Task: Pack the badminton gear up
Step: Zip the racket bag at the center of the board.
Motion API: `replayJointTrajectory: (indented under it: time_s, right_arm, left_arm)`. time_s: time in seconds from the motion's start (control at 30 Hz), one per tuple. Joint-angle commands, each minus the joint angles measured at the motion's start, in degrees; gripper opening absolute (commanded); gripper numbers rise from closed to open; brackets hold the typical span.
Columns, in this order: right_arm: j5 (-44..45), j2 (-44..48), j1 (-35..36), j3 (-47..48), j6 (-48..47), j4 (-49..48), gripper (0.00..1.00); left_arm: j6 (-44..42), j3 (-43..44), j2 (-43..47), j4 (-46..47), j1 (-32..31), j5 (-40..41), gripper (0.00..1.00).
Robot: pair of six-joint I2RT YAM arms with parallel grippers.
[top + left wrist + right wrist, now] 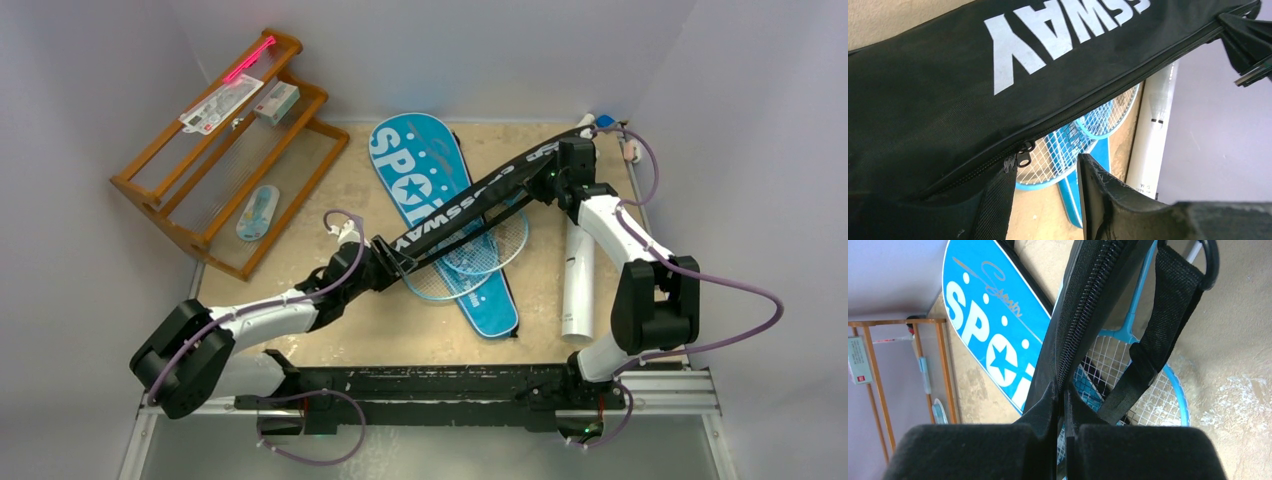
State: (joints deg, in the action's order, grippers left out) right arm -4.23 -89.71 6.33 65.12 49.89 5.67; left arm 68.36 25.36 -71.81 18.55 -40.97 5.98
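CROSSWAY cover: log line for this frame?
CROSSWAY cover: lifted off table | right claw: shut on its narrow end | left claw: at wide end by zipper, grip unclear | rackets: lying on SPORT cover

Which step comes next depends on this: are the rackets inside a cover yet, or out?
Out. The rackets lie bare on the blue cover, strings showing.

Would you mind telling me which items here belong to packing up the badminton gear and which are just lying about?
Belongs to the job:
black CROSSWAY cover
blue SPORT cover
light-blue rackets
white tube

Just lying about:
wooden rack
packaged items on the rack
pink stick
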Motion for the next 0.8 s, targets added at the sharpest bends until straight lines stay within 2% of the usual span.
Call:
replayJointTrajectory:
  time_s: [0.0,0.27,0.4,0.6,0.77]
  right_arm:
    - [-2.40,2.06,0.26,-0.33,-0.14,-2.85,0.00]
    - [-3.50,1.91,0.26,-0.26,0.02,-2.95,0.00]
    - [-3.98,1.96,0.27,-0.35,0.28,-2.78,0.00]
    - [-4.42,2.52,0.26,-0.68,0.45,-3.09,0.00]
    - [-5.70,2.72,0.24,-1.18,0.73,-3.69,0.00]
  left_arm:
    - [0.89,-1.25,-0.32,5.44,1.41,-0.95,0.45]
    - [0.02,-0.76,-1.92,5.10,2.47,-0.92,0.46]
    - [-1.26,-0.65,-2.98,6.12,2.61,-0.23,0.40]
    - [-5.26,1.92,-4.07,0.49,2.65,4.54,0.38]
    - [-8.19,3.09,-3.69,-1.57,2.65,8.18,0.26]
